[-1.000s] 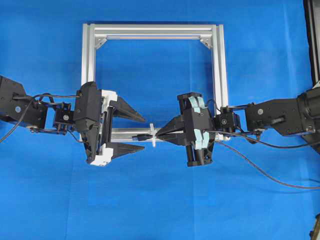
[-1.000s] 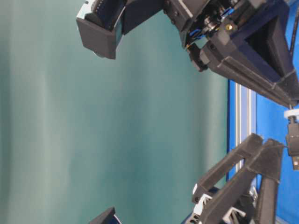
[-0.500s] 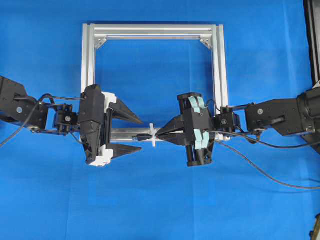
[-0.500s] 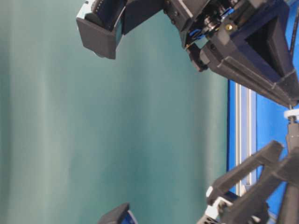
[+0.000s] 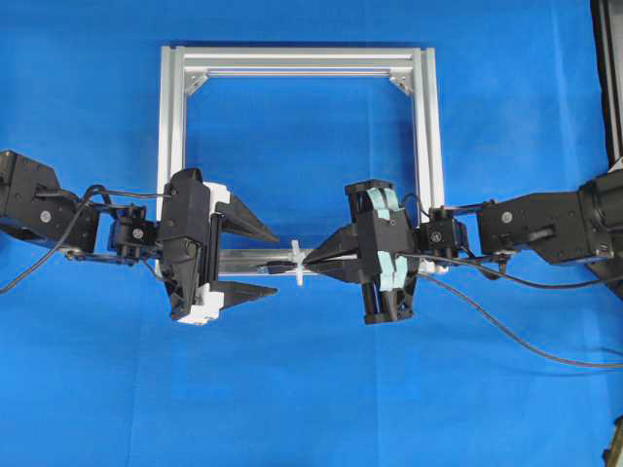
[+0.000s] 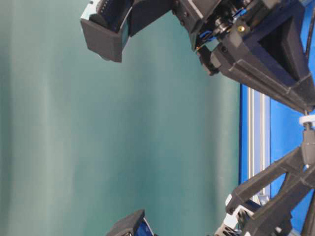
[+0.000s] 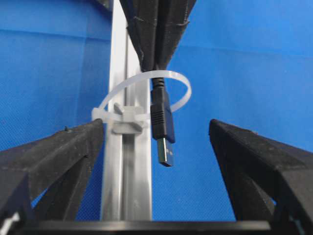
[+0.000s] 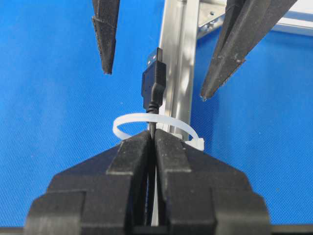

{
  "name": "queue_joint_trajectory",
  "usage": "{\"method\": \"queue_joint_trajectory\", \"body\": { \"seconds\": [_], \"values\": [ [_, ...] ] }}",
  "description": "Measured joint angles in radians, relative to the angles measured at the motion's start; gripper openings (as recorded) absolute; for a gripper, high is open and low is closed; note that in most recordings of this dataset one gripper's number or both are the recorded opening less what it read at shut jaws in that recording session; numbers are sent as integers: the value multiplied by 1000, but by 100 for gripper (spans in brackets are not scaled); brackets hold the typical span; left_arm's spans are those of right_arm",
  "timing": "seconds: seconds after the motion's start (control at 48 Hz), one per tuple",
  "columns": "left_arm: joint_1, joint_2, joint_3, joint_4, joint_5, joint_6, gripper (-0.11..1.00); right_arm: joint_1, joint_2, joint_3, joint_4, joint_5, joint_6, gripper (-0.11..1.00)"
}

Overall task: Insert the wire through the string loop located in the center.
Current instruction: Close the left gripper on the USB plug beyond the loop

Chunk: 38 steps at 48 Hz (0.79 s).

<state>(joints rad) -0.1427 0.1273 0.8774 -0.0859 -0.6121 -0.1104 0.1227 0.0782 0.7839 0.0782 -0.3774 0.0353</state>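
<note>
Right gripper: reaches level from the right, jaws clenched on the wire just behind its plug.
Wire: plug passes through the loop, tip pointing at the left gripper.
Loop: upright on the frame near bar.
Left gripper: level, jaws spread wide, either side of the plug, holding nothing.

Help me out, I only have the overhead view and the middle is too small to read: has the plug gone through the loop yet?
Observer: Yes. In the left wrist view the wire plug hangs through the string loop.
Operator: Who holds it?
Observer: The right gripper is shut on the cable just behind the loop.
Operator: And the left gripper?
Observer: The left gripper is open, its fingers either side of the plug, not touching.
</note>
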Motion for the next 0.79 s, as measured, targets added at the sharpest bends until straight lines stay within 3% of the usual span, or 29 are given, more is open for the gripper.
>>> {"method": "queue_joint_trajectory", "body": {
  "seconds": [0.792],
  "values": [
    [0, 0, 0, 0, 2, 0, 90, 0, 0, 0, 0, 0, 0, -2]
  ]
}}
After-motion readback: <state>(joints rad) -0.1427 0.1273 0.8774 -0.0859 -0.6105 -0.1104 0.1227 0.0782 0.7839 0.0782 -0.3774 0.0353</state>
